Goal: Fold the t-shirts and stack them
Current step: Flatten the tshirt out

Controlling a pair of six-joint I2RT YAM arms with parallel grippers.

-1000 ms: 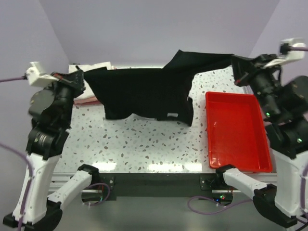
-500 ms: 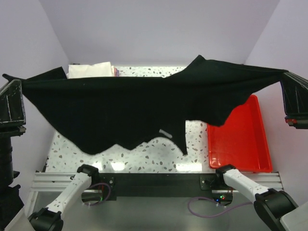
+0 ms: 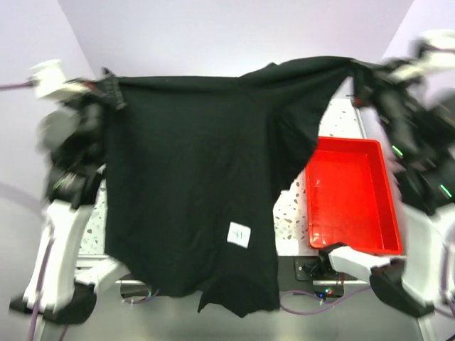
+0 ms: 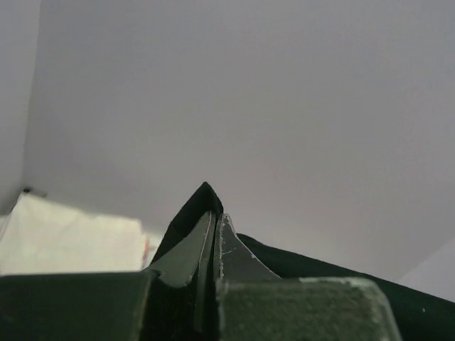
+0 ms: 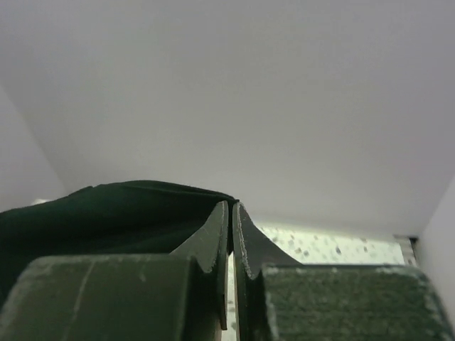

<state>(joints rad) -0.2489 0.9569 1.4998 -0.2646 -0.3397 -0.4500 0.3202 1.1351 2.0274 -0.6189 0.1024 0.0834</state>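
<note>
Black t-shirt (image 3: 185,177) now hangs lower; left pincer (image 4: 215,214), right pincer (image 5: 232,206) pinch it.

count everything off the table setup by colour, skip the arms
black shirt: 1
white cloth: 1
red tray: 1
total: 3, though the hanging shirt may hide more

White arms (image 3: 60,238), black joints (image 3: 416,153), purple cables (image 3: 302,311)
</note>
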